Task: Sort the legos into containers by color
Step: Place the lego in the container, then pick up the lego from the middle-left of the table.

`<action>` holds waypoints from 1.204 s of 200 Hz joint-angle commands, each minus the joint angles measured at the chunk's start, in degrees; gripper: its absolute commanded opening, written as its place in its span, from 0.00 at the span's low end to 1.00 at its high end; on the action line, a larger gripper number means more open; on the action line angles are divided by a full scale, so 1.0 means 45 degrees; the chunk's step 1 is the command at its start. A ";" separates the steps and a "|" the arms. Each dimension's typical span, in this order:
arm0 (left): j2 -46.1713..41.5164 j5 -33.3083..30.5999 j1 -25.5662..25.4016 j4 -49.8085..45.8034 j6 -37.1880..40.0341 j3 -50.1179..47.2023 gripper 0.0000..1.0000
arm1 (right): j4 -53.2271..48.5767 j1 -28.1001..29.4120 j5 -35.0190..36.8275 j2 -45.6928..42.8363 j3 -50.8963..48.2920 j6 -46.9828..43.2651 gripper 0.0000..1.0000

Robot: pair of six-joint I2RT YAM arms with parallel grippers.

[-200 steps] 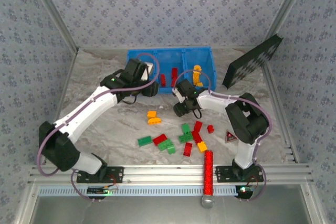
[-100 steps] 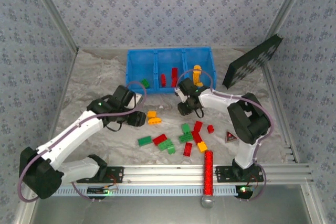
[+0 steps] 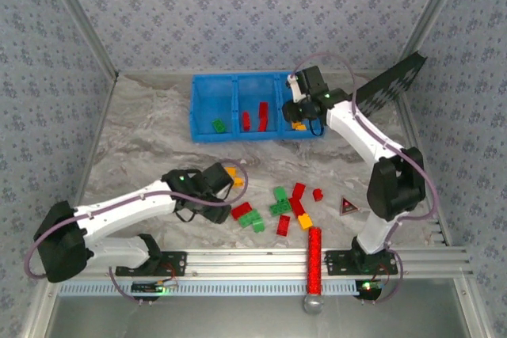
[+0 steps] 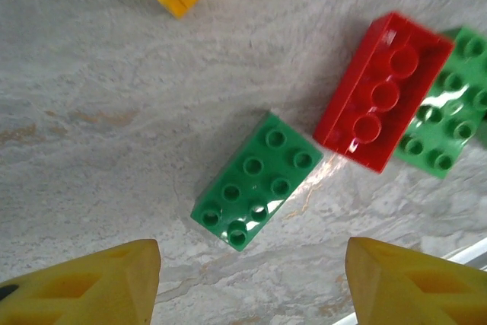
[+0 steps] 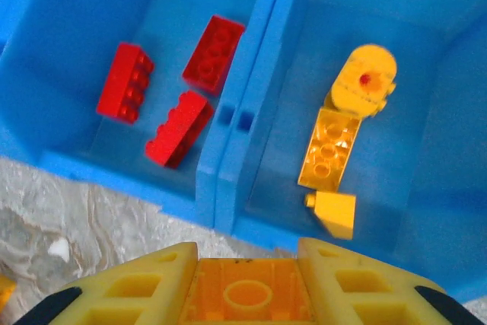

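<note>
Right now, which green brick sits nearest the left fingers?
The lone green brick, just ahead of the left fingers; the other green brick sits farther off, beside the red brick.

Rear of worktop (image 3: 142, 144): bin tray (image 3: 238, 135) is sitting; loose bricks (image 3: 280, 193) lying in front, panel (image 3: 400, 77) leaning to its right.

The right gripper (image 3: 301, 113) hangs over the bin's (image 3: 230, 134) right compartment (a bit of orange shows just under it). A green brick (image 3: 218, 125) lies in the left compartment and red bricks (image 3: 262, 112) in the middle one. The left gripper (image 3: 217, 206) is low beside the loose bricks (image 3: 279, 194).
</note>
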 commanded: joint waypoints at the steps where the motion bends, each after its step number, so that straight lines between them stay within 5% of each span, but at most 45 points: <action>1: 0.0553 -0.0970 -0.0417 -0.0326 -0.0356 0.0211 0.66 | -0.0902 -0.0394 0.0002 0.1192 0.1142 0.0475 0.36; 130: 0.1812 -0.2413 -0.1246 -0.0040 -0.0949 0.0431 0.69 | -0.2536 -0.1737 -0.0352 0.6204 0.5957 0.1156 0.38; 241: 0.2318 -0.2322 -0.1229 0.1280 -0.0705 0.0121 0.71 | -0.2466 -0.1738 -0.0351 0.5603 0.5069 0.0716 0.58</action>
